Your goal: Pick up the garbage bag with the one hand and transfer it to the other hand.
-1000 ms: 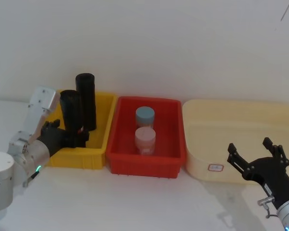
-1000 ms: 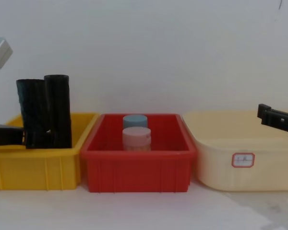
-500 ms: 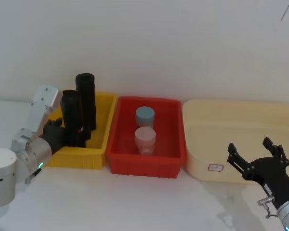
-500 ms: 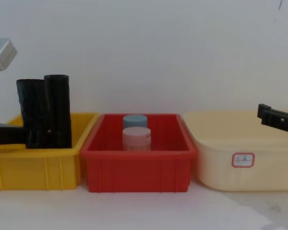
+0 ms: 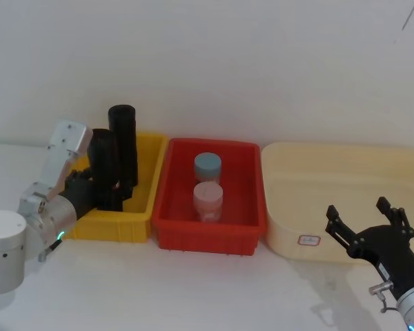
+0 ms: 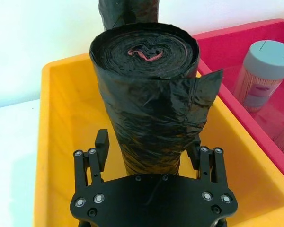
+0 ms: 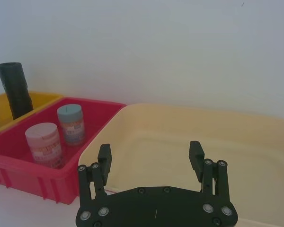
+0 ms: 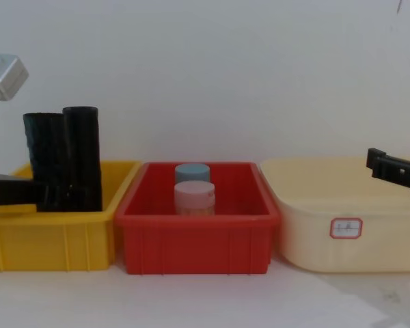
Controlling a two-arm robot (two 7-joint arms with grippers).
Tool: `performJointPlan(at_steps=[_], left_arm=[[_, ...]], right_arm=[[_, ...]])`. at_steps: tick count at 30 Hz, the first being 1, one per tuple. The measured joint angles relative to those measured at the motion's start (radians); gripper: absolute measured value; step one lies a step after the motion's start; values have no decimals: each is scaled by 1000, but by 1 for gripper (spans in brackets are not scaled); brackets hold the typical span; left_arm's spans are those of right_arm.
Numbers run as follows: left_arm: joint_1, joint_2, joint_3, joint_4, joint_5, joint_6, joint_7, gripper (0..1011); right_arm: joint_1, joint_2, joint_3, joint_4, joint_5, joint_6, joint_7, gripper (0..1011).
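The garbage bag, a crinkled matte-black roll, stands upright in the yellow bin, just in front of a smoother, taller black roll. My left gripper, on the green-lit wrist, reaches into the bin from the left. In the left wrist view this gripper is open, with one finger on each side of the garbage bag's lower part. From the chest, the garbage bag stands left of the smoother roll. My right gripper hangs open near the cream tub's front edge.
A red bin in the middle holds a blue-lidded jar and a pink-lidded jar. A large cream tub stands on the right. The white wall is close behind the bins.
My left gripper has barely moved in the yellow bin, and its fingers still flank the garbage bag. The right arm has not moved.
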Motion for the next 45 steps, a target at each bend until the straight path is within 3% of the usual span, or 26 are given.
performJointPlan(at_steps=[4,11,17,35,45], left_arm=[[-2,-1,0,2,1,-1,-1,916],[-4,-1,0,5,2,-2,-4,695],[-5,-2,0,7,3,-3,-5,566],[-6,-3,0,8,4,-4,-6,466],[-6,-3,0,8,4,-4,-6,464]], right_arm=[[0,0,0,0,0,0,0,1001],[0,0,0,0,0,0,0,1001],[0,0,0,0,0,0,0,1001],[6,0,-3,0,-1,4,8,1001],[60,9,-31,-10,1,48,70,1001]])
